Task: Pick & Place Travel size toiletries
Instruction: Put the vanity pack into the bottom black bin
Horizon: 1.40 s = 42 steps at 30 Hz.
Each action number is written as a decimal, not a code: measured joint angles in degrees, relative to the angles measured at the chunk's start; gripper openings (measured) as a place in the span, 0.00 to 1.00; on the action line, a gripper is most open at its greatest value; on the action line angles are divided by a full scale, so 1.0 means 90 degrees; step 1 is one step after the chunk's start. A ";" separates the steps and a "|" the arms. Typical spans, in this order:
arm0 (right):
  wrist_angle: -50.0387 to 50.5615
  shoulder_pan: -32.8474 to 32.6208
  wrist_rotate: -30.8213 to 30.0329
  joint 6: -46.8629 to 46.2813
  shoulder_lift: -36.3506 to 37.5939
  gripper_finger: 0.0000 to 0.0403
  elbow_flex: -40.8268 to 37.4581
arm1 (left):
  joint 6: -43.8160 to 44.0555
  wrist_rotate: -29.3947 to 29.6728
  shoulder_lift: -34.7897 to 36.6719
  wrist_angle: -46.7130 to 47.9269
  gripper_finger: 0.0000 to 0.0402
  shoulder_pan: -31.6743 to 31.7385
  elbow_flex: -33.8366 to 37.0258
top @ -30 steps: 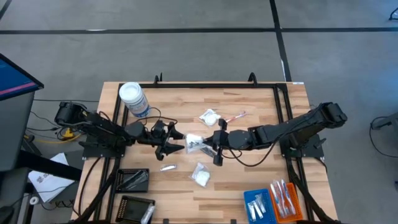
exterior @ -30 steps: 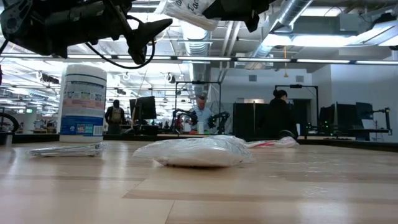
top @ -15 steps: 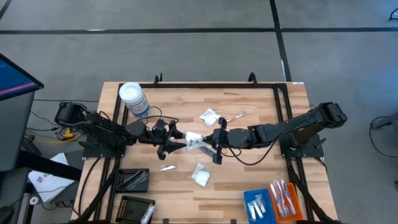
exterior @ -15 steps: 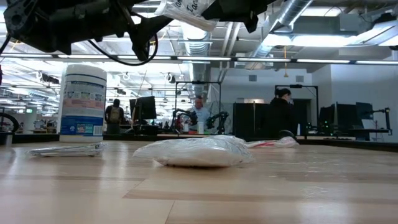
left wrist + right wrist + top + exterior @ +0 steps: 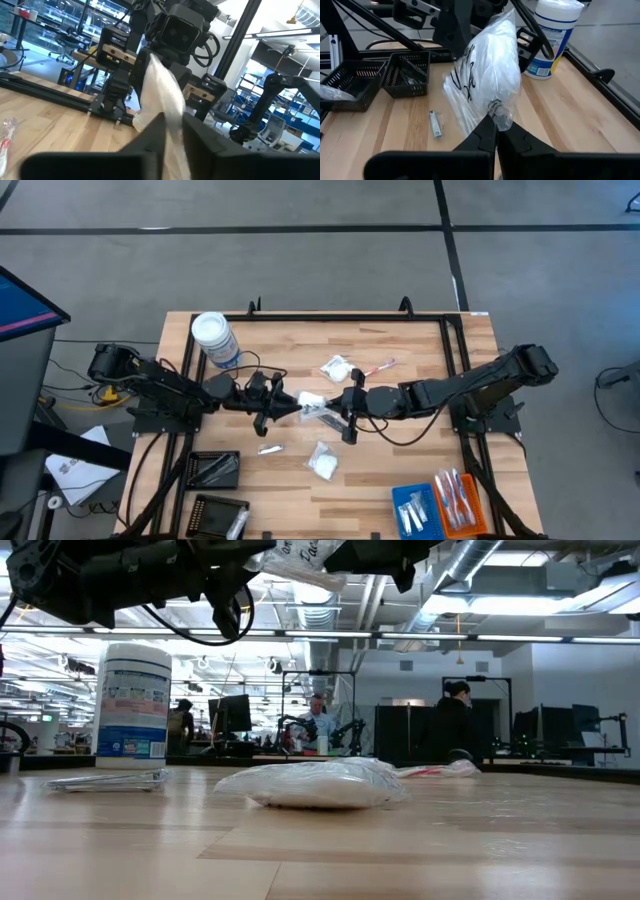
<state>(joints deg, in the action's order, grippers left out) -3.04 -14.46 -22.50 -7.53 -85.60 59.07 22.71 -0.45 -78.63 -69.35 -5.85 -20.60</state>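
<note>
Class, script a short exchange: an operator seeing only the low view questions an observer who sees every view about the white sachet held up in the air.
Operator: Which claw holds it?
Observer: Both. The right claw pinches one end of the white sachet; the left claw grips the other.
Operator: Where are the trays?
Observer: An orange tray holding red-pink toothbrushes sits at a table corner on the right arm's side.

Pretty clearly a robotics lab or industrial workspace: exposed silver ducts [image 5: 480, 570] and strip lights are seen across the top of the low view, desks with monitors [image 5: 235, 712] and another robot arm [image 5: 352, 730] mid-frame, people [image 5: 452, 725] standing around, and bare concrete floor [image 5: 300, 250] is seen from above.
</note>
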 joint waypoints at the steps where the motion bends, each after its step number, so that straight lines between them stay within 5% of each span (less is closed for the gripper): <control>1: 0.0000 0.0000 0.0000 0.0002 0.0000 0.00 0.0000 | 0.0001 0.0000 0.0000 0.0016 0.07 0.0000 0.0000; 8: 0.0053 0.0023 0.0000 -0.0104 0.0002 0.08 0.0000 | 0.0235 0.0004 0.0001 0.0109 0.01 -0.0058 0.0000; 16: 0.0549 0.0039 -0.0002 -0.0135 0.0066 0.44 0.0438 | 0.1590 0.0162 0.0206 0.0690 0.00 -0.0349 -0.0010; 24: 0.2258 0.0039 -0.0003 0.0687 0.0068 0.67 0.1631 | 0.2829 0.1916 0.2050 0.4364 0.00 -0.1745 -0.0280; 32: 0.2304 0.0460 -0.0019 0.0999 0.0068 0.69 0.2348 | 0.4552 0.4025 0.2726 0.8968 0.00 -0.3607 -0.2438; 37: 0.2202 0.0979 -0.0031 0.1071 0.0066 0.69 0.2369 | 0.6452 0.4134 0.1968 1.1017 0.00 -0.4334 -0.3935; 42: 0.2392 0.1514 -0.0025 0.1069 -0.0005 0.69 0.2357 | 0.8430 0.3143 0.0881 1.3281 0.00 -0.4700 -0.5615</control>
<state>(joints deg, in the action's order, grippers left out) 18.48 -0.83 -22.73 2.09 -85.65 80.28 98.58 27.84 -70.70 50.19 -48.15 -71.14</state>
